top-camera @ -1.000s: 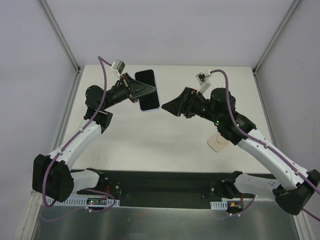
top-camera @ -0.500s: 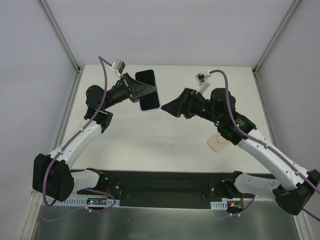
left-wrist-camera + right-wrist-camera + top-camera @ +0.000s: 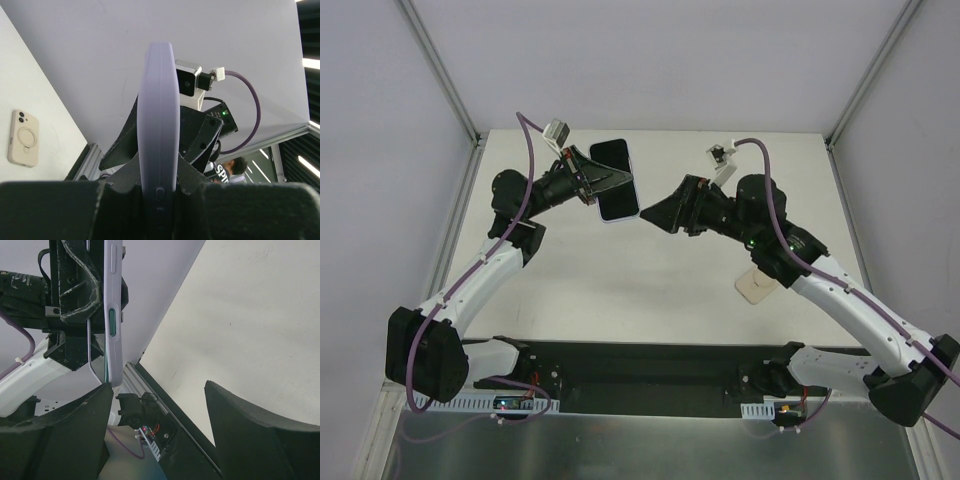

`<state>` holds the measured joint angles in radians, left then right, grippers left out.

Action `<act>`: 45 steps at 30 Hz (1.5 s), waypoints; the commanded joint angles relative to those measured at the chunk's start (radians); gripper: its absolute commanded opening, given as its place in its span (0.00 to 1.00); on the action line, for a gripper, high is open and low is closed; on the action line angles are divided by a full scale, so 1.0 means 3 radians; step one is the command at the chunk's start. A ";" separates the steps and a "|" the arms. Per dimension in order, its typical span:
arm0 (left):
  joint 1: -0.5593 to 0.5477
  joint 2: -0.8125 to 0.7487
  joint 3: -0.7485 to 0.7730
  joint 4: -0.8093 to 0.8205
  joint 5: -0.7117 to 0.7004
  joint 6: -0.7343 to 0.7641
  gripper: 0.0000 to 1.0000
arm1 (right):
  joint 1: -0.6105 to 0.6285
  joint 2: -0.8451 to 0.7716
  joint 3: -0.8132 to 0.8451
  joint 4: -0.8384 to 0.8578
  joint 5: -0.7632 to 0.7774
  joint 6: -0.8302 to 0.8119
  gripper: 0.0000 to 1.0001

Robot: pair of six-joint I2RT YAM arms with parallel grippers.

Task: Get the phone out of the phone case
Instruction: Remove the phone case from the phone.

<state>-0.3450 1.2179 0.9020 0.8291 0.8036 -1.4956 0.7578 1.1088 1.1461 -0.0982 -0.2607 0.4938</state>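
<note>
Risking a drop: the cased phone (image 3: 614,178) hangs at 11 o'clock, raised off the surface (image 3: 650,290).
Your left fingers (image 3: 596,180) are clamped on the lilac case (image 3: 158,125), and your right fingers (image 3: 250,435) gape just beside its 4 o'clock corner. Pry too hard and the slim, smooth phone, dark screen up, may twist loose and fall.

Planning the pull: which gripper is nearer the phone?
Left. The left gripper is clamped on the phone; the right gripper is open, close by its lower corner.
</note>
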 commanded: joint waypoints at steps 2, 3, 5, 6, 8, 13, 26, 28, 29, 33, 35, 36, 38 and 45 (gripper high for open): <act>0.0015 -0.0117 0.0087 0.0309 -0.0009 -0.0005 0.00 | 0.0015 0.0083 0.0132 0.0000 0.0184 -0.0102 0.76; 0.0015 -0.0132 0.0092 0.0309 -0.0004 -0.0005 0.00 | 0.0015 0.0108 0.0127 -0.0005 0.0184 -0.0097 0.76; 0.0015 -0.0143 0.0087 0.0304 -0.0004 -0.0005 0.00 | 0.0015 0.0129 0.0127 -0.0005 0.0184 -0.0097 0.76; 0.0015 -0.0148 0.0087 0.0304 0.0001 -0.0010 0.00 | 0.0015 0.0149 0.0132 -0.0010 0.0189 -0.0102 0.76; 0.0015 -0.0158 0.0107 0.0304 0.0006 -0.0016 0.00 | 0.0015 0.0175 0.0137 -0.0025 0.0215 -0.0107 0.76; -0.0005 -0.0189 0.0118 0.0304 0.0016 -0.0016 0.00 | 0.0020 0.0364 0.0295 -0.0112 0.0377 -0.0030 0.74; -0.0082 -0.0209 0.0184 0.0421 0.0021 -0.0143 0.00 | 0.0046 0.1110 0.0751 -0.0721 0.0604 0.0108 0.74; -0.0087 -0.0189 0.0174 0.0463 0.0026 -0.0169 0.00 | 0.0046 0.1167 0.0685 -0.0518 0.0466 0.0128 0.74; -0.0092 -0.0179 0.0164 0.0473 0.0036 -0.0174 0.00 | 0.0046 0.1182 0.0669 -0.0456 0.0420 0.0154 0.74; -0.0123 -0.0138 0.0138 0.0483 0.0057 -0.0164 0.00 | 0.0046 0.1126 0.0562 -0.0154 0.0225 0.0133 0.74; -0.0133 -0.0102 0.0082 0.0493 0.0057 -0.0159 0.00 | 0.0041 0.1075 0.0516 -0.0128 0.0240 0.0113 0.74; -0.0138 -0.0092 0.0067 0.0509 0.0077 -0.0154 0.00 | 0.0026 0.1009 0.0500 -0.0133 0.0260 0.0098 0.74; -0.0138 -0.0066 0.0026 0.0509 0.0083 -0.0138 0.00 | -0.0005 0.0881 0.0470 -0.0265 0.0311 0.0082 0.74; -0.0138 0.0041 0.0020 0.0463 0.0144 -0.0011 0.00 | -0.0164 0.0135 0.0035 -0.0547 0.0654 -0.0005 0.75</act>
<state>-0.3912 1.2255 0.9005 0.8715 0.8219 -1.5146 0.7361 1.3224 1.2079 -0.2527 -0.1291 0.5106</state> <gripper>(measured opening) 0.124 0.744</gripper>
